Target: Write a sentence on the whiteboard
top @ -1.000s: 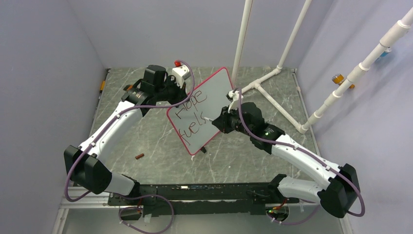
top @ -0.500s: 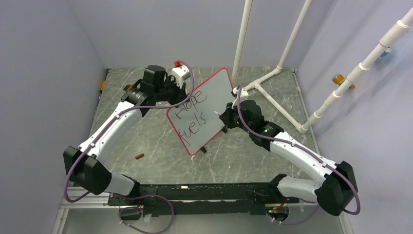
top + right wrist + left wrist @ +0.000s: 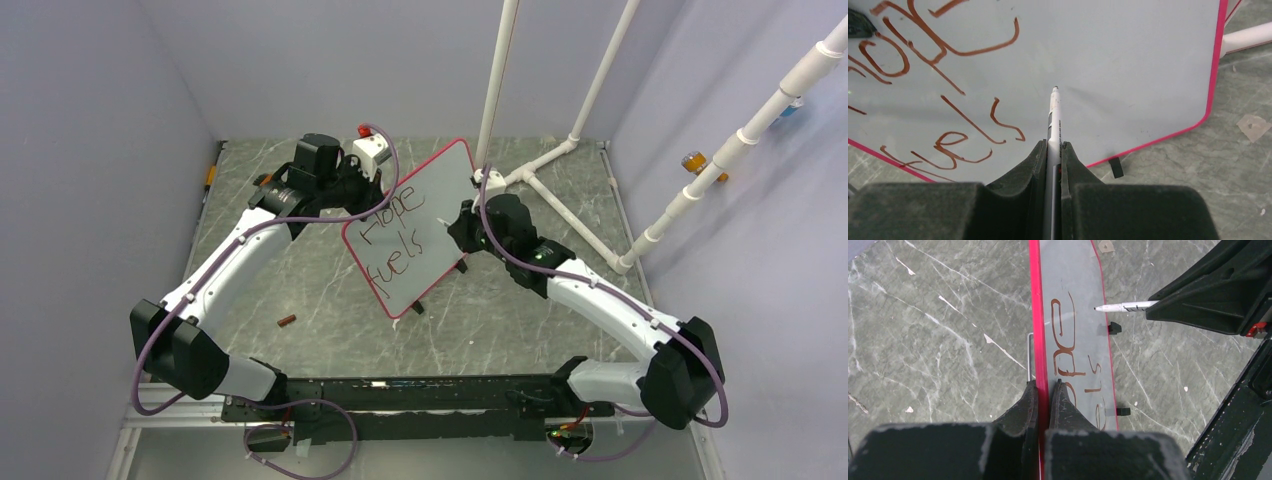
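Observation:
The whiteboard (image 3: 440, 190) stands tilted on its lower edge in mid-table, with a red-pink frame. The sentence (image 3: 395, 235) reads "Hope fuels" in red-brown, in two lines. My left gripper (image 3: 368, 198) is shut on the board's upper left frame, as seen in the left wrist view (image 3: 1044, 385). My right gripper (image 3: 463, 225) is shut on a white marker (image 3: 1053, 115). Its tip points at bare board (image 3: 1128, 65) to the right of "fuels" (image 3: 948, 145), at or just off the surface. The marker also shows in the left wrist view (image 3: 1125, 306).
A white pipe frame (image 3: 545, 165) stands at the back right, close behind the board. A small brown cap (image 3: 286, 320) lies on the table at the front left. Two black feet (image 3: 418, 307) of the board rest on the marble top.
My right gripper has moved with the marker away from the end of "fuels", up and to the right along the board. The left arm and the board have not moved.

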{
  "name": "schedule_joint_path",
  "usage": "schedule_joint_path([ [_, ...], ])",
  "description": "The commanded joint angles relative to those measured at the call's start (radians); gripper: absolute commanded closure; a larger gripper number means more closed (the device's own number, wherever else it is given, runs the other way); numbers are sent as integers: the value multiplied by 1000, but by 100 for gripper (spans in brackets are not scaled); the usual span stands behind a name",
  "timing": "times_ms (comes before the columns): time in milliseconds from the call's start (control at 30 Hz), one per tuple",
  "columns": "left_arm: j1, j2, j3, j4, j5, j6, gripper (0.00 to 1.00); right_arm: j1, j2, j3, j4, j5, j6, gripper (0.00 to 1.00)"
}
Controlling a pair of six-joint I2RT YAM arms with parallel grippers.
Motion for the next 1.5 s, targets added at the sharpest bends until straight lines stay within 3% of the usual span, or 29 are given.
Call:
schedule_joint_path([
  [0,-4,-5,-12,-28,-48,104,100,-7,24,72,72,-10,-8,100],
  [400,-5,-5,-14,-29,-45,104,100,-6,94,107,106,-49,6,100],
  [1100,-4,-13,-9,-29,-36,102,100,-7,25,-87,67,-89,77,100],
  [1467,-4,-14,-12,-27,-36,101,100,-6,39,11,32,-36,38,100],
])
